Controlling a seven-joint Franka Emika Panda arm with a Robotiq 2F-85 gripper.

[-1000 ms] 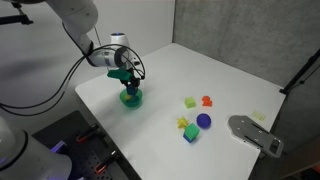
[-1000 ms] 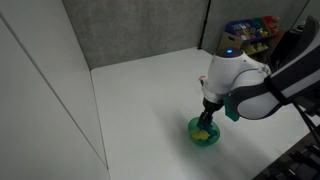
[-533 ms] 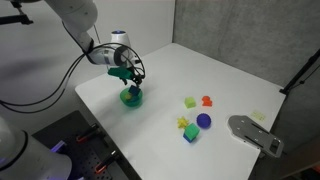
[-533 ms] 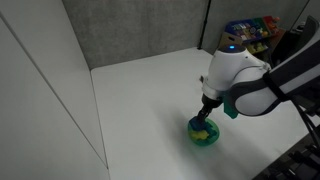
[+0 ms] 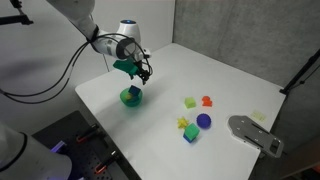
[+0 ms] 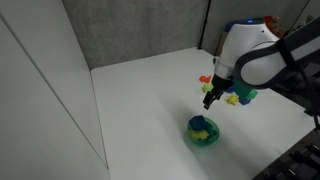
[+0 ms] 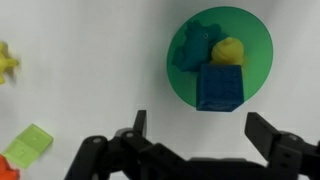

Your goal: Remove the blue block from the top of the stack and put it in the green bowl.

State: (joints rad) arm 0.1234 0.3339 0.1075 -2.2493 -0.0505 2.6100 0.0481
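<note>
The blue block (image 7: 220,88) lies inside the green bowl (image 7: 256,40), beside a yellow piece and a teal piece. My gripper (image 7: 200,126) hangs above the bowl's near edge, open, with nothing between its fingers. In both exterior views the gripper (image 5: 143,72) (image 6: 210,99) is raised clear of the bowl (image 5: 131,98) (image 6: 204,133). What is left of the stack, a green cube (image 5: 190,136) on a blue block, stands with the other toys further along the table.
A yellow star-like piece (image 5: 183,123), a purple-blue round piece (image 5: 203,121), a yellow-green block (image 5: 190,102) and an orange piece (image 5: 207,100) lie near the green cube. A grey object (image 5: 255,133) sits at the table's edge. A wall stands behind the table.
The gripper has lifted up and away from the green bowl with its jaws open. The blue block stays behind in the bowl.
</note>
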